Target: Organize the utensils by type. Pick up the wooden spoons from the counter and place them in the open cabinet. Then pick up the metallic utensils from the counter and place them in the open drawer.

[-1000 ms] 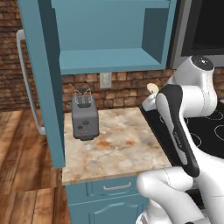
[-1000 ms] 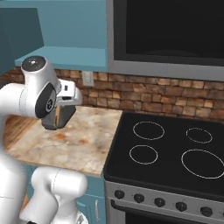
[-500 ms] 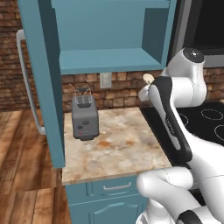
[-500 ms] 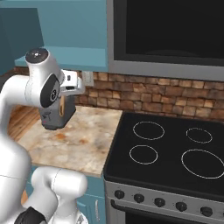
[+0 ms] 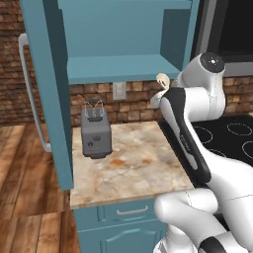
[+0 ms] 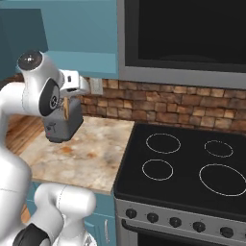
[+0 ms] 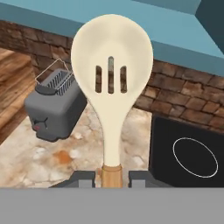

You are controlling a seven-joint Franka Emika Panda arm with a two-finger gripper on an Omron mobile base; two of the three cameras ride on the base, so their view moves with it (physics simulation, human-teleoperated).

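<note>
The two-finger gripper (image 7: 112, 176) has its jaws closed on the orange-brown handle of a slotted wooden spoon with a pale cream bowl (image 7: 111, 74), which stands straight out from the fingertips (image 7: 83, 177) in the hand view. In the left base view the cream bowl (image 5: 162, 79) pokes up just beside the white arm's wrist, right of the grey boxy toaster (image 5: 96, 134) and higher than it, close under the lower edge of the open teal wall cabinet (image 5: 123, 66). The toaster sits on the beige marbled stone worktop (image 5: 133, 170) near the brick back wall, with a wire rack on its top. In the right base view the spoon's brown handle (image 6: 66, 109) shows edge-on in front of the toaster (image 6: 61, 129), gripped by the hand. The black stovetop with white ring burners (image 6: 192, 163) lies to the toaster's right, touching the worktop's edge. The cabinet's tall teal door (image 5: 54, 94) hangs open to the toaster's left.
</note>
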